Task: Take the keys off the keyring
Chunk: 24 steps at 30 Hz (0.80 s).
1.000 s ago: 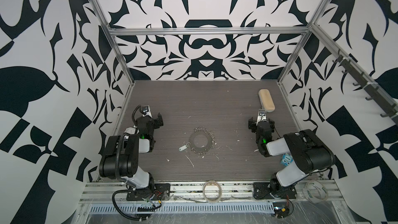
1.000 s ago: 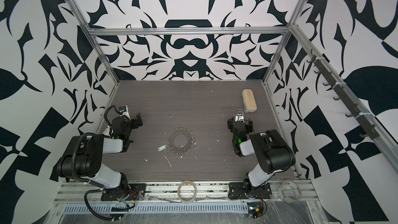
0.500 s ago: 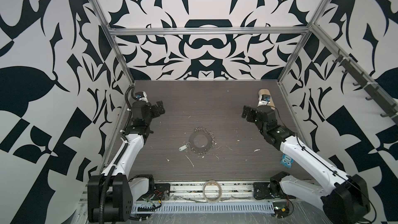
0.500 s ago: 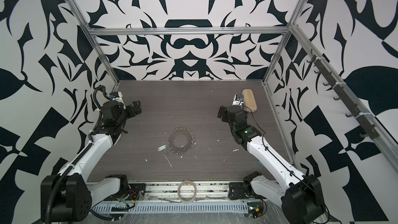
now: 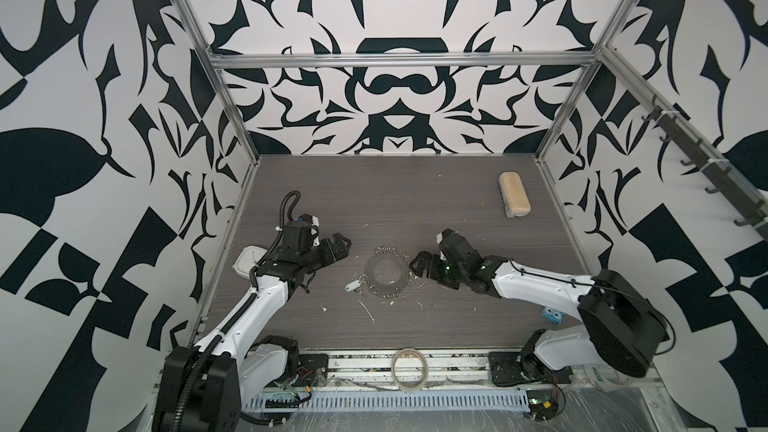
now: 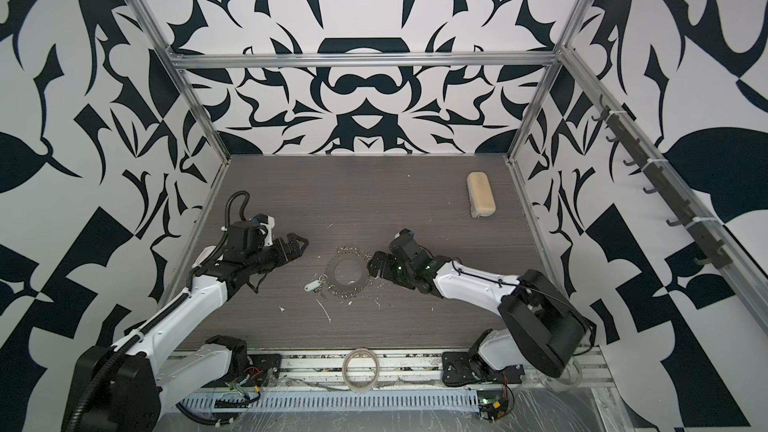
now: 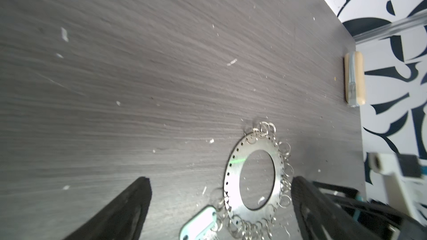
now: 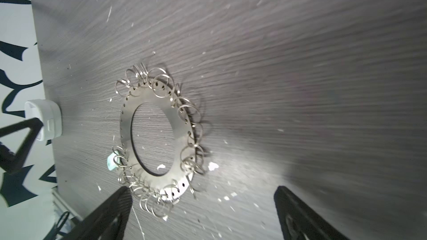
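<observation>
Dark grey wood-grain tabletop (image 5: 395, 201), littered with white scraps (image 5: 368, 310). Black-and-white patterned walls (image 5: 395, 93) on three sides, aluminium frame (image 5: 399, 61).

Keyring (image 5: 386, 274) lies flat mid-table, with the keys (image 5: 353, 285) at its near-left edge. Left gripper (image 5: 340, 247) is left of the ring and right gripper (image 5: 419, 268) just right of it. Both have jaws spread wide and grasp nothing.

Tan block (image 5: 514, 199) at far right.

The key's blade is hard to pick out among the wire loops. The left wrist view cuts the keys off at its edge.

The keyring (image 5: 385, 273) is laid on the table (image 5: 415, 209) between the left gripper (image 5: 341, 245) and the right gripper (image 5: 417, 266); the keys (image 5: 352, 285) are set at its front-left rim, and a block (image 5: 514, 199) is placed far back right.
</observation>
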Motion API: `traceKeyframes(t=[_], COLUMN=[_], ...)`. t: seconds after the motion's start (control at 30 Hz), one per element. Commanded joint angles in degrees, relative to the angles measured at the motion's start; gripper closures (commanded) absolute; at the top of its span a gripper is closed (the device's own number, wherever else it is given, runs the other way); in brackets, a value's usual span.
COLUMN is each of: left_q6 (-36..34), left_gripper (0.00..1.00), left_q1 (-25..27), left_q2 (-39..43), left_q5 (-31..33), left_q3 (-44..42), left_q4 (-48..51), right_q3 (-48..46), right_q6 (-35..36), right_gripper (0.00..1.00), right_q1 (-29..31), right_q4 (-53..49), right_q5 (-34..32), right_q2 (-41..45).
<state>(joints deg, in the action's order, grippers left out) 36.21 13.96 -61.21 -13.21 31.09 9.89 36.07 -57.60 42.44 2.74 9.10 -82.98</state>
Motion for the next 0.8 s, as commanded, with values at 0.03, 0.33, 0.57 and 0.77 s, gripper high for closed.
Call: traceKeyframes(t=[0.03, 0.33, 0.57, 0.77], left_q6=[3.3, 5.2, 6.7, 7.6], left_gripper=[0.01, 0.01, 0.01, 0.01], left_q1=[1.0, 1.8, 2.0, 2.7], left_q2=[-1.1, -0.7, 1.5, 4.5], left_q5=[-1.8, -2.9, -4.8, -1.2], left_q3=[-0.9, -2.8, -4.7, -6.4], left_q4=[0.2, 0.1, 3.6, 8.8], right_q3=[3.0, 13.0, 22.9, 25.7], right_q6=[-4.6, -5.2, -8.9, -4.9], right_gripper=[0.0, 0.0, 0.01, 0.01], right_q1=[1.5, 1.9, 1.9, -1.6], right_q4=[9.4, 16.4, 23.8, 16.1], right_q5=[4.3, 14.6, 22.9, 21.7], right_q2=[-5.3, -20.6, -30.4, -26.6])
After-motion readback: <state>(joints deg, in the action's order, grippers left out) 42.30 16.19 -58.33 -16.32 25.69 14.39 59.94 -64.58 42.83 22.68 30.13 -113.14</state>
